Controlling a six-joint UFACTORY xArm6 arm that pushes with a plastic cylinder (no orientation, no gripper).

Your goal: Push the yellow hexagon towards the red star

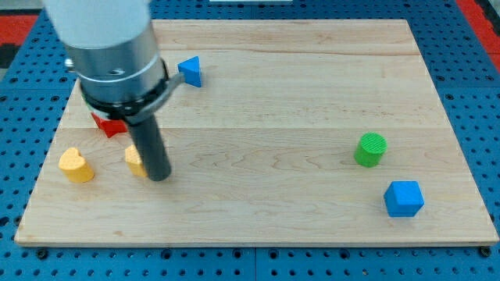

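Observation:
The yellow hexagon point(134, 160) lies near the view's left, mostly hidden behind my rod. My tip point(158, 177) rests on the board, touching the hexagon's right side. The red star point(109, 125) lies just above and left of the hexagon, partly hidden under the arm's grey body.
A yellow heart-shaped block point(76, 165) lies left of the hexagon. A blue triangular block point(190, 71) lies at the upper left. A green cylinder point(370, 149) and a blue cube point(404, 198) lie at the right. The wooden board point(273, 117) ends close below.

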